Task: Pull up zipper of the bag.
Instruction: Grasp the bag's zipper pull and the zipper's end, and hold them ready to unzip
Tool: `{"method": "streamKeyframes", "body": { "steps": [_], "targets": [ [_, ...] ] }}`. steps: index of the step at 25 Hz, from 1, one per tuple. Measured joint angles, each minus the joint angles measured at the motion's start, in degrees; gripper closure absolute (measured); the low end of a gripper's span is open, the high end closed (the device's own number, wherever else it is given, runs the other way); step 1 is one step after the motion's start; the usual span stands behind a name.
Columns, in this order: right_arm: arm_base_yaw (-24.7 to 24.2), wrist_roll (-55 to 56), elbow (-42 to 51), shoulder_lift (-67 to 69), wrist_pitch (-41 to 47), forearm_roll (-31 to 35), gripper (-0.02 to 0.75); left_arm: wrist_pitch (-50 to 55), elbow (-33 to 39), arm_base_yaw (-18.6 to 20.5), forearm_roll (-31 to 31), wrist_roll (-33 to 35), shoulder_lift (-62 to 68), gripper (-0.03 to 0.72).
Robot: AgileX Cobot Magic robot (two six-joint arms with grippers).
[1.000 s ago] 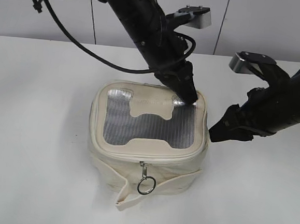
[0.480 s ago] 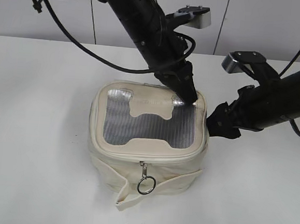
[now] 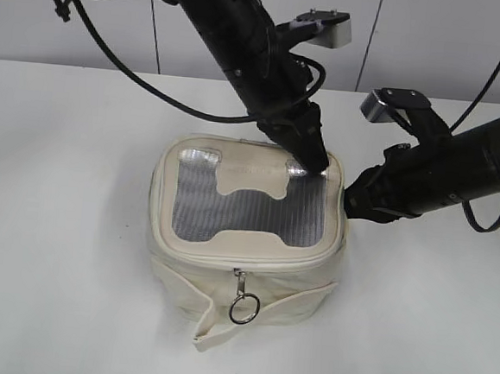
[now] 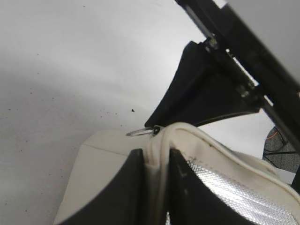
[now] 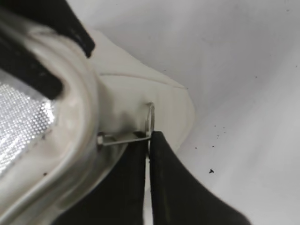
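Bag [image 3: 247,230] sits mid-table [image 3: 56,224], lid down, contents hidden. One zipper [image 3: 243,301] pull hangs on the near face; another sticks out at the far right corner. Left gripper [image 4: 154,164] reaches down from the far left, clamped on the lid rim at that corner. Right gripper [image 5: 149,140] comes in low from the right, pinched on the corner pull's ring. It was clear of the bag a second ago; now it touches.

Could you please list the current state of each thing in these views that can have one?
Boxy cream fabric bag: upright on the table, lid down.
Front silver zipper pull: hanging free, untouched.
Side silver zipper pull: pinched by the right gripper.
Left gripper: shut on the lid's corner rim.
Right gripper: shut on the side pull.
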Motion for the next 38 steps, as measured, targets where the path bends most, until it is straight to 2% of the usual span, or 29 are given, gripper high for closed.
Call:
{"method": "streamKeyframes", "body": {
  "steps": [4,14,27,38],
  "targets": [
    [0.0,3.28,-0.07,-0.02,-0.83,-0.59,0.733,-0.2,0.0,0.0,0.06,0.0,0.0,0.577],
    [0.0,17.32,-0.38,-1.56,2.25,-11.26,0.733,-0.19,0.0,-0.05,0.11,-0.05,0.0,0.577],
    [0.0,24.22,-0.77,-2.25,7.38,-15.58,0.733,0.14,0.0,-0.2,0.06,-0.94,0.0,0.58],
    [0.0,27.59,-0.39,-8.64,12.73,-21.55,0.733,0.28,0.0,-0.2,-0.06,-1.01,0.0,0.58]
  ]
}}
